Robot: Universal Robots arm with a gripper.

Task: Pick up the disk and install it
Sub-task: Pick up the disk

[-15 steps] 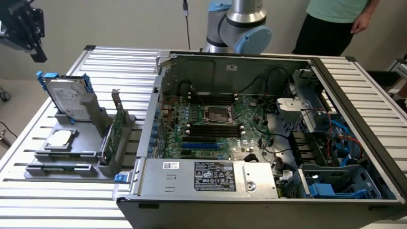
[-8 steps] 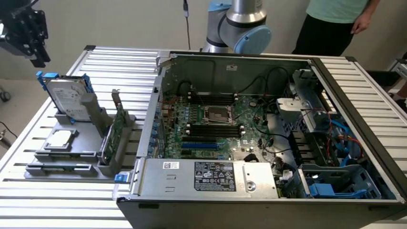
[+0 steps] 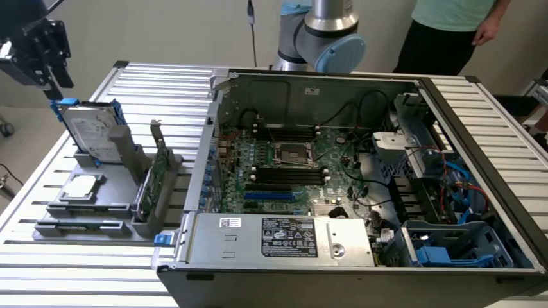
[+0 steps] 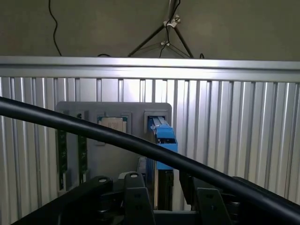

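One upright silver-grey disk [image 3: 90, 131], white-labelled, blue-framed, just below the spread gripper [image 3: 56, 80]

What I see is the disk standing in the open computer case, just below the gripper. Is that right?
Not quite. The disk does stand just below the gripper, but in the grey holder on the table beside the case, not inside it. The exterior view shows this.

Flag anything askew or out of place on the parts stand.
Nothing stands out. The disk stands on edge in its slot on the stand, the chip lies flat, and the gripper hangs above the disk.
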